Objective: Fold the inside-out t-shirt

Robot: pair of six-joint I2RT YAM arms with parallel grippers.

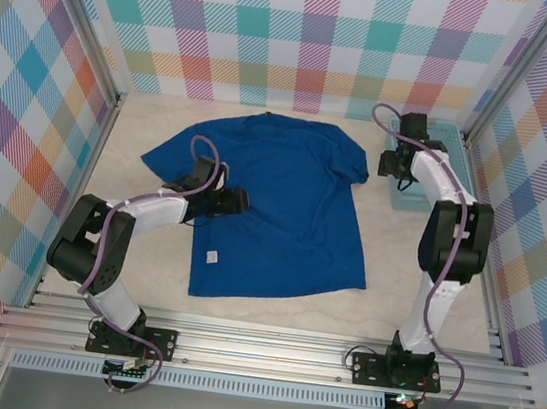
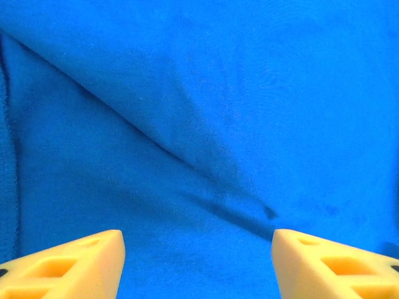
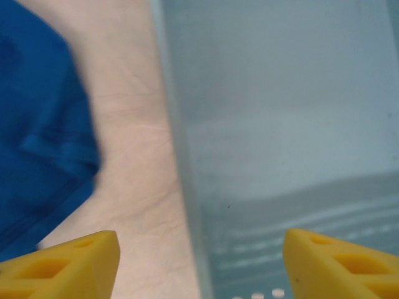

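Now lower left gripper (image 1: pixel 239 200), jaws wide, onto the inside-out t-shirt (image 1: pixel 286 186) spread flat mid-table (image 1: pixel 424 285); pinch the cloth cleanly near its left edge, no bunching. Bring right gripper (image 1: pixel 392 165), equally wide, across from beside the basket (image 1: pixel 454 138) at the far right corner.

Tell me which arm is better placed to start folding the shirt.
Left. Its open left gripper hangs right over the shirt, with cloth under both fingers. The right gripper, also open, sits off the cloth at the wall of the basket, so it would likely have to travel first.
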